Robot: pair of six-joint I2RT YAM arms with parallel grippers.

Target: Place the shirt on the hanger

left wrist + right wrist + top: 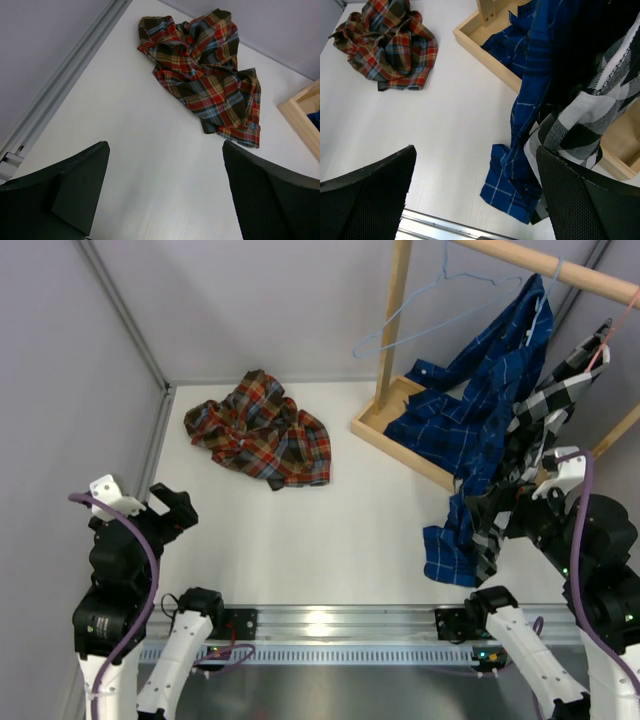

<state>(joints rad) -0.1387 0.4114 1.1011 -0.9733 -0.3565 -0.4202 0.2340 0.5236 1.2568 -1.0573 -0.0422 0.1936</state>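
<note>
You've got a white table (pixel 330 540). The crumpled plaid shirt (pixel 205 75) lies flat on it, ahead of the left claw (pixel 165 147), well apart. Ahead of the right claw (pixel 475 150) sits the wooden rack base (pixel 485 56). The dark blue shirt's hem (pixel 507 192) rests just beside that claw.

Bright even light, soft shadows, blurred near claws

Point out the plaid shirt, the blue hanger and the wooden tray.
plaid shirt (pixel 262 428), top view, middle of the crumpled heap.
blue hanger (pixel 357 350), top view, left corner of the wire.
wooden tray (pixel 395 450), top view, its near rim.
</note>
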